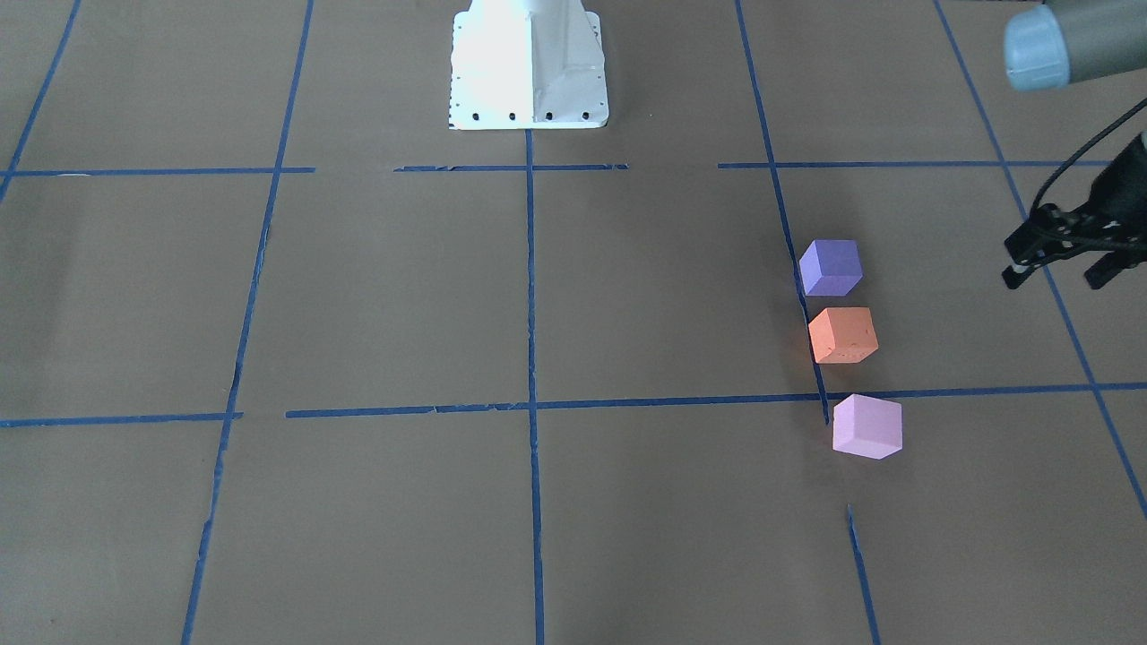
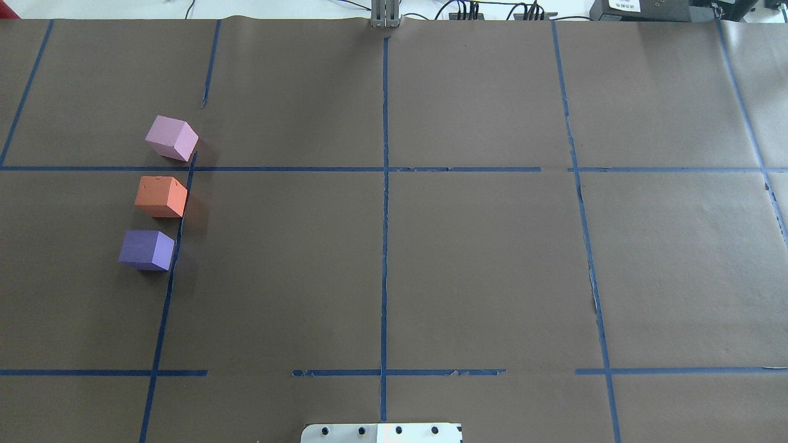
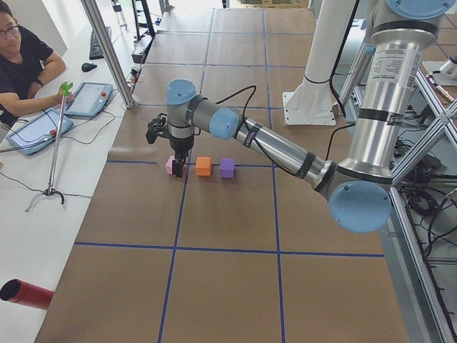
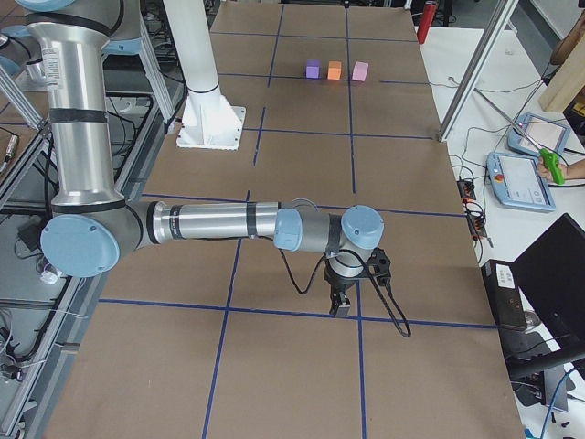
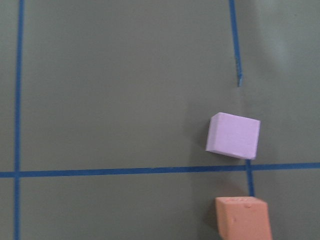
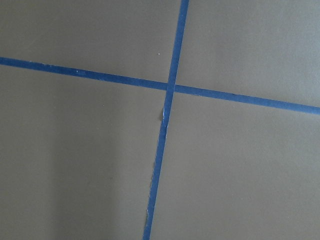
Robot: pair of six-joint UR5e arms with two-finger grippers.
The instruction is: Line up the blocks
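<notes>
Three cubes stand in a row on the brown table beside a blue tape line: dark purple block (image 1: 832, 267) (image 2: 146, 250), orange block (image 1: 842, 335) (image 2: 161, 196) in the middle, pale pink block (image 1: 866, 426) (image 2: 172, 138) at the far end. They sit close together and do not touch. My left gripper (image 1: 1054, 278) hovers open and empty, off to the side of the row. The left wrist view shows the pink block (image 5: 233, 135) and part of the orange block (image 5: 243, 217). My right gripper (image 4: 339, 309) hangs low over bare table far from the blocks; I cannot tell if it is open.
The white robot base (image 1: 529, 81) (image 2: 381, 432) stands at the table's near edge. Blue tape lines (image 2: 385, 215) grid the brown paper. An operator (image 3: 18, 64) with tablets sits beyond the table's left end, where a red cylinder (image 3: 25, 294) also lies.
</notes>
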